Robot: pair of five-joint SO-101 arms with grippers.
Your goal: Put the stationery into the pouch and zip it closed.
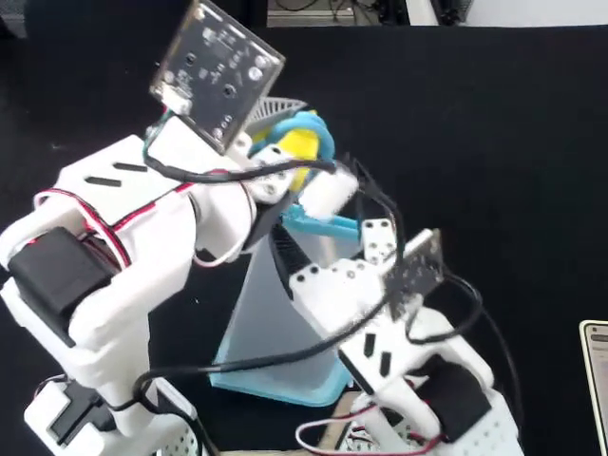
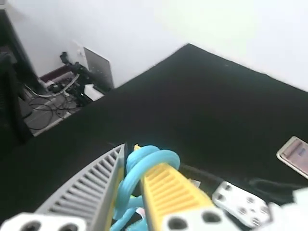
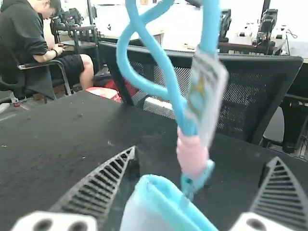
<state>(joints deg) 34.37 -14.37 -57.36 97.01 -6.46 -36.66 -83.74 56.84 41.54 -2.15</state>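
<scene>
Two fingers of the left gripper (image 2: 139, 163), one gray (image 2: 91, 187) and one yellow (image 2: 168, 187), are closed on the looped blue cord of the pouch, with loops sticking out past the fingertips. Cord hangs well above the black table (image 1: 494, 142), long axis roughly upright in the right wrist view: loops on top, pink section lower down, blue clip below it joining the cord to the pouch's edge. Right gripper (image 3: 204, 155) is spread wide, its gray fingers well apart either side of the pouch's blue-trimmed rim; contact with the pouch cannot be told. Pouch is translucent with blue edging, sits between the two arms in the high view, mouth open toward the grippers, its other end toward the arm bases.
</scene>
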